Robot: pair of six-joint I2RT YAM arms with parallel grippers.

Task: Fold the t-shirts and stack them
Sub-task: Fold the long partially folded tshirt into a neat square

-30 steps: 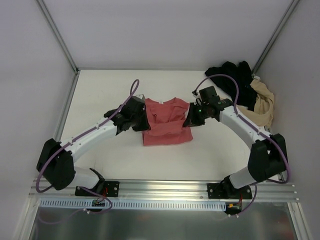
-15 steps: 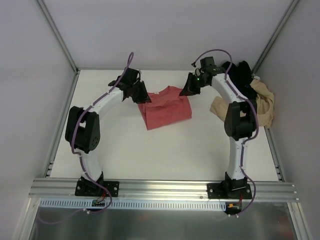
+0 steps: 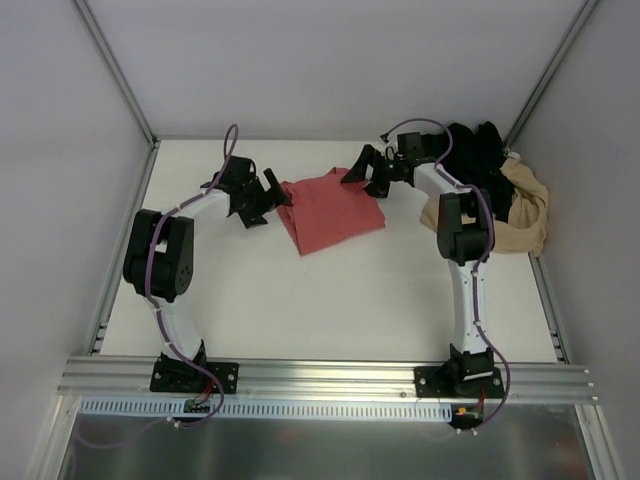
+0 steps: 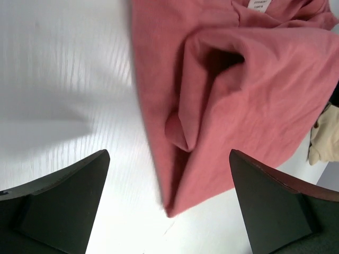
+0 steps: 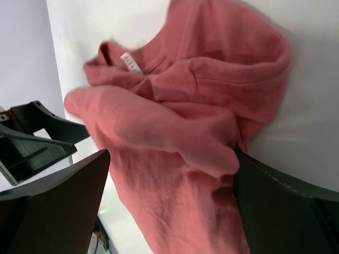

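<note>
Coral-red t-shirt (image 3: 330, 208) lay rumpled, half-folded on table (image 3: 350, 290) | left jaws and right jaws gaped wide, empty | judged: outer corners needed gripping, bulge smoothing before stacking

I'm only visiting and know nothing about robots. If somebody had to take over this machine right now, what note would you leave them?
Left gripper: open, holding nothing, at the left edge of the coral-red t-shirt.
Right gripper: open, holding nothing, at that shirt's far right corner.
Coral-red t-shirt: far middle of the table, loosely folded, skewed and rumpled.
Black t-shirt and beige t-shirt: unfolded heap in the far right corner.
Done: rough fold of the coral-red one.
Left: neaten it, fold the other two, stack all three.
</note>
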